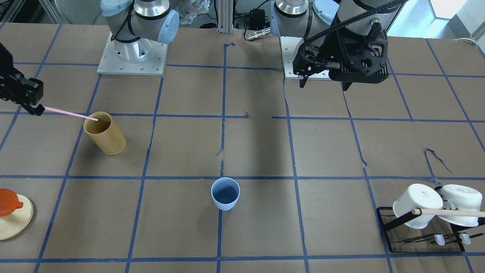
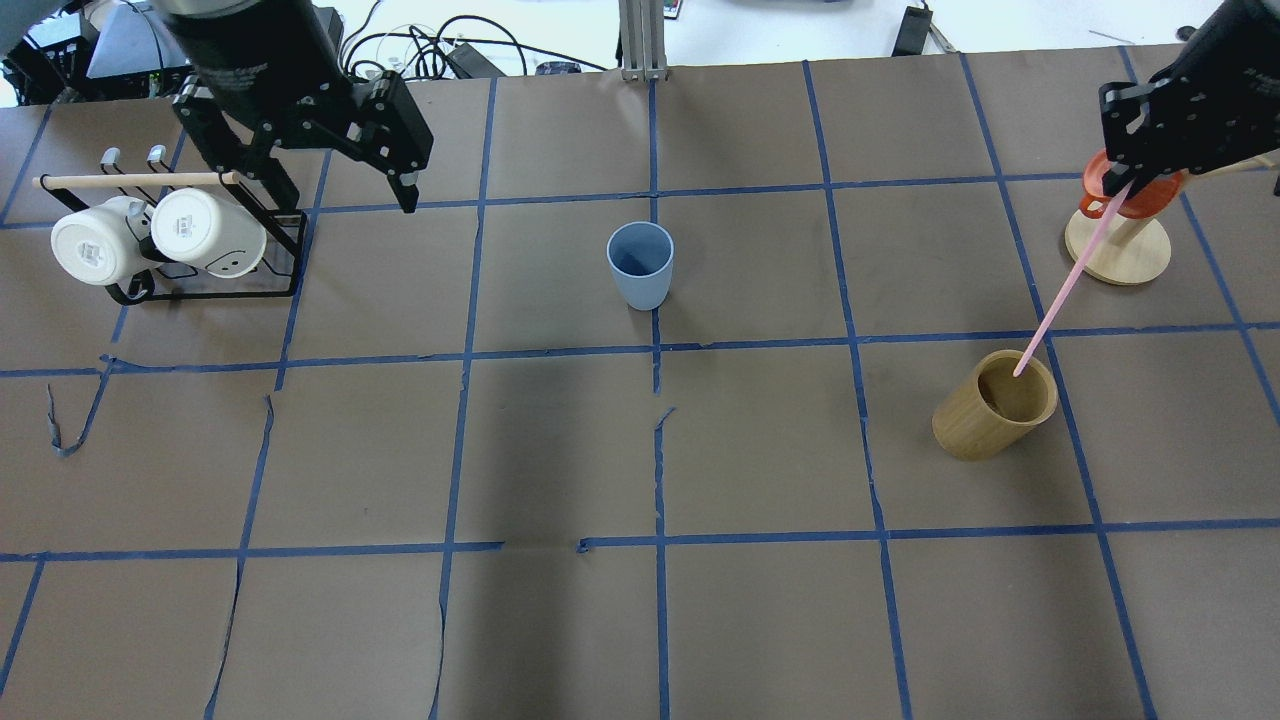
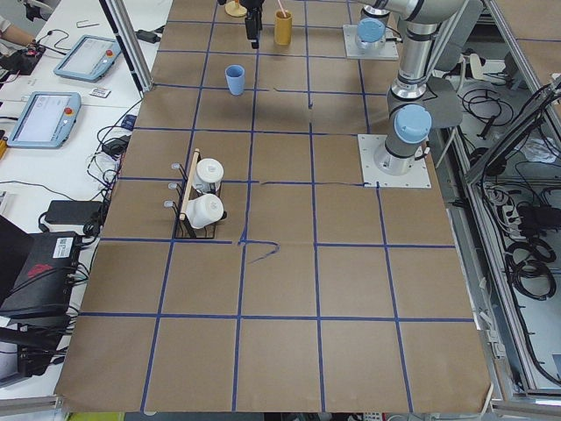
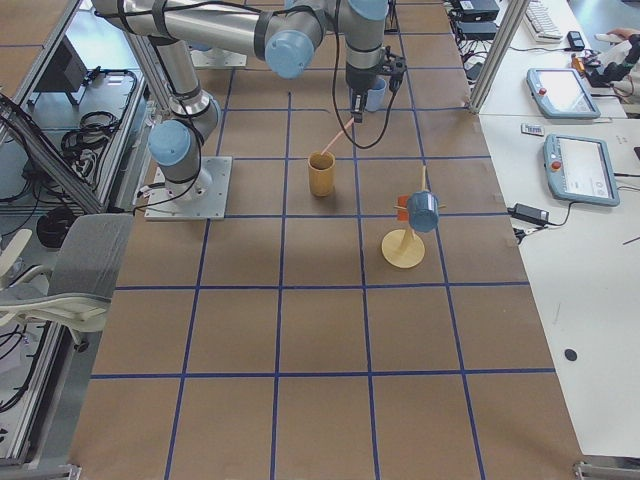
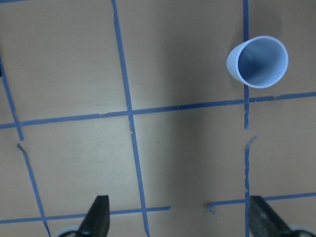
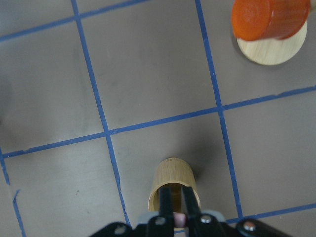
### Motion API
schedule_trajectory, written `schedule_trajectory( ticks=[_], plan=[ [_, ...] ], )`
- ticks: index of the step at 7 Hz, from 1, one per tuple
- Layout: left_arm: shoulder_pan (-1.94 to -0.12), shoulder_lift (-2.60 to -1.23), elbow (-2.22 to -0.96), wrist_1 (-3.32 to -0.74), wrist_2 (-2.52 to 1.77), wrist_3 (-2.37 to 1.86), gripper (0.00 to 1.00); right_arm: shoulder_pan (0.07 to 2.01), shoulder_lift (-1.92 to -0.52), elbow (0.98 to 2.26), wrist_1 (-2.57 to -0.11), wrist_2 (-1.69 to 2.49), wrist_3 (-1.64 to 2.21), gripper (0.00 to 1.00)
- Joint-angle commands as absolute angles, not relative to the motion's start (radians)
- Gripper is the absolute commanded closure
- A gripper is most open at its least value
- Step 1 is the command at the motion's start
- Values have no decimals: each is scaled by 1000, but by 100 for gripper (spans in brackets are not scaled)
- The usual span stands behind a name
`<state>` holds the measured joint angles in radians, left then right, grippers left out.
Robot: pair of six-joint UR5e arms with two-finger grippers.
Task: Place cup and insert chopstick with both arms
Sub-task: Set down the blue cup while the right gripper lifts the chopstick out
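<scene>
Right pincer (image 2: 1122,186) is clamped narrow on the upper end of the pink chopstick (image 2: 1058,292); the right wrist view shows both fingers (image 6: 165,201) pinching it. The chopstick slants down from the pincer, and its lower tip hovers just above the mouth of the bamboo holder (image 2: 988,408). The holder stands upright on the tabletop (image 2: 760,450), on the robot's right side. Just beyond the right pincer there is an orange cup (image 2: 1128,192) hung on a round wooden stand (image 2: 1118,258), near the holder but apart from it. Left pincer (image 2: 345,195) is spread wide and holds nothing. It hangs above the tabletop on the robot's left, well apart from the black mug rack (image 2: 212,291). Two white mugs (image 2: 205,232) hang from the rack's wooden bar. The blue cup (image 2: 640,265) stands upright with its mouth up, near the middle of the tabletop on a blue tape line. It is well apart from both pincers and from the holder. In the left wrist view it shows at upper right, away from both fingers.
</scene>
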<state>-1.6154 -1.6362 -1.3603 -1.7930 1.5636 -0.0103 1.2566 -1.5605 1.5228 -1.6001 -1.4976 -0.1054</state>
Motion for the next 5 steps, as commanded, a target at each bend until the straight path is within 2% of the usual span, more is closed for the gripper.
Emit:
schedule_trajectory(
  ticks=[1, 3, 5],
  plan=[
    [-1595, -1528, -1559, -1563, 1562, 15, 0, 1339, -1557, 1410, -1610, -1499, -89, 100],
    [-1565, -1505, -1540, -1616, 1566, 25, 0, 1501, -1551, 1391, -1768, -1572, -86, 100],
    [-1548, -1500, -1534, -1626, 1574, 37, 0, 1674, -1485, 1385, -1921, -1655, 34, 100]
  ],
)
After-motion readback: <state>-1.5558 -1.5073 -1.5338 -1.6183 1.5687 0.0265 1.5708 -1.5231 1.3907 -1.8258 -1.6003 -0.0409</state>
